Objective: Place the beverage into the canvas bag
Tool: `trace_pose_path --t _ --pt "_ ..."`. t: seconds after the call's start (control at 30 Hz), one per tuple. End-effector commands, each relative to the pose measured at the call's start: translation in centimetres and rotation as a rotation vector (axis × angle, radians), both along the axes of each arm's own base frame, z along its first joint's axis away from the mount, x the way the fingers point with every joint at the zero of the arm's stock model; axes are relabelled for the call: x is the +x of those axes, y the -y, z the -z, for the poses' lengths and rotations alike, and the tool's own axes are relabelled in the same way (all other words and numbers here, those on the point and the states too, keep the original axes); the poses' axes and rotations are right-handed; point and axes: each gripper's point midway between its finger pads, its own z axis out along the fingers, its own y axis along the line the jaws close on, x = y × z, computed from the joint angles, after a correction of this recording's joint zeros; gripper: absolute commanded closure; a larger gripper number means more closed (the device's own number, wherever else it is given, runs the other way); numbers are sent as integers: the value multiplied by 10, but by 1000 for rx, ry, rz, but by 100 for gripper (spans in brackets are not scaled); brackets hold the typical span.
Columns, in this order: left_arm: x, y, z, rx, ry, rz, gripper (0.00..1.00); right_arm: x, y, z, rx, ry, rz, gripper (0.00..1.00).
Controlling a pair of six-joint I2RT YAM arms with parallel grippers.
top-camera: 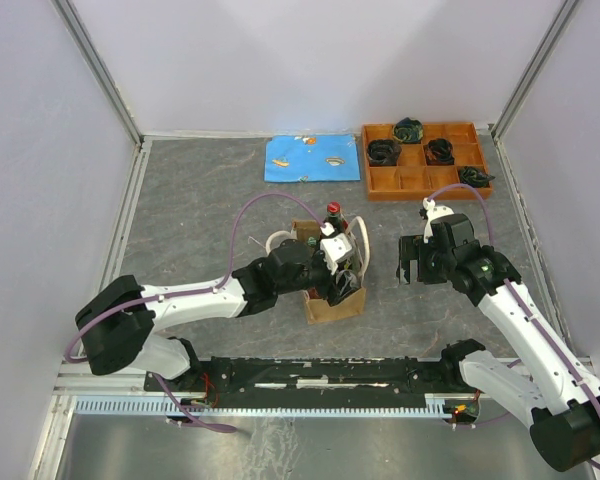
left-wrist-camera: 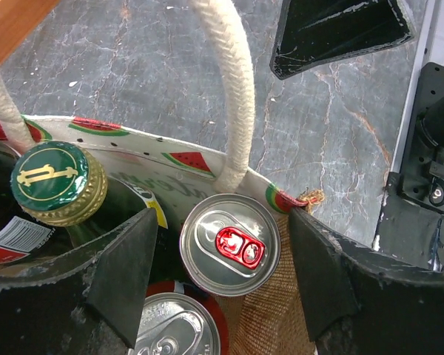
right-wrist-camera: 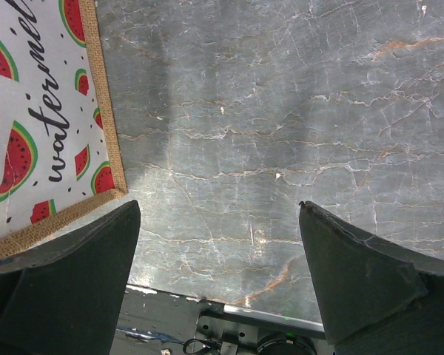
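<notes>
beverage [left-wrist-camera: 229, 244] | inside canvas bag [left-wrist-camera: 260, 325] | between spread left pincer [left-wrist-camera: 222, 214]

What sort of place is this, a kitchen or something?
Probably a robot test booth, not a kitchen: two robot arms bolted to a table, with plain white walls around it.

Rear — orange tray [top-camera: 390, 183], blue mat [top-camera: 313, 160]
</notes>
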Motion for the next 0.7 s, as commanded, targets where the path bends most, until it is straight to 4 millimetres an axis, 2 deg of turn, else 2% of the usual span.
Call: trace_pose_path --t 0.0,0.07,0.13,0.3,0.4,0.47,0.57,0.67 --pt "-2 7 -20 -30 29 42 21 5 0 -6 11 36 11 4" --pt "3 7 -31 -43 44 12 21 5 0 -6 13 36 13 4" --pt "11 7 -53 -71 68 -28 21 5 0 -6 13 36 13 4" --pt "26 -3 -136 -173 161 -110 21 8 0 -11 13 55 15 4" --pt "35 -19 -175 -201 202 -160 19 16 -1 -21 15 92 20 4" --pt "44 -34 -190 -201 204 -202 17 23 -2 -30 19 115 23 4" --pt "67 -66 -197 -181 150 -302 14 32 -6 -44 33 143 21 2" --pt "106 -118 -194 -150 66 -461 13 43 -5 -63 52 192 73 1"
